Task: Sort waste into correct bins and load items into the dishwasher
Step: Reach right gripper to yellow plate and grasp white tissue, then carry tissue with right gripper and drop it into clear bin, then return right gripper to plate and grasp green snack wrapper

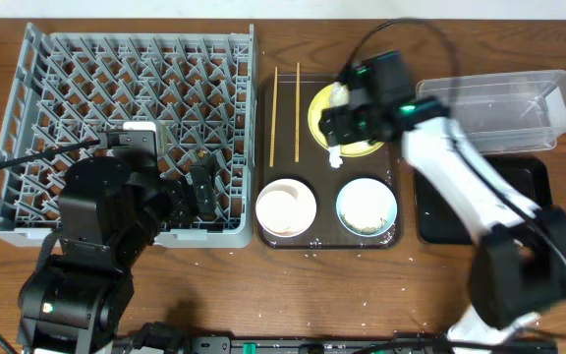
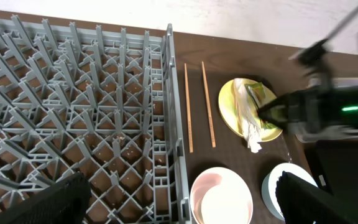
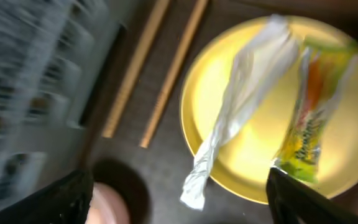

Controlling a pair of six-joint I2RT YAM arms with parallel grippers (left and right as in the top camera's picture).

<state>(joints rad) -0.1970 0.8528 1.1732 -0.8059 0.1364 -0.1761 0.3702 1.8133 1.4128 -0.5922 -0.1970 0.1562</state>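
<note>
Waste: wrapper (image 3: pixel 312 118) and paper strip (image 3: pixel 241 106) lie side by side on the yellow plate (image 3: pixel 253 149), strip left, its near end overhanging the rim. Plate sits far right on the brown tray (image 1: pixel 308 167); two chopsticks (image 1: pixel 273 113) to its left, white bowl (image 1: pixel 285 208) and blue bowl (image 1: pixel 367 206) on the near side. Right gripper (image 3: pixel 178 180) hovers above the plate, jaws wide apart, holding nothing. Left gripper (image 2: pixel 182 180) hangs over the rack (image 1: pixel 126 98), jaws apart, empty. Right of the brown tray stand the clear tub (image 1: pixel 504 108) and black tray (image 1: pixel 438 218).
</note>
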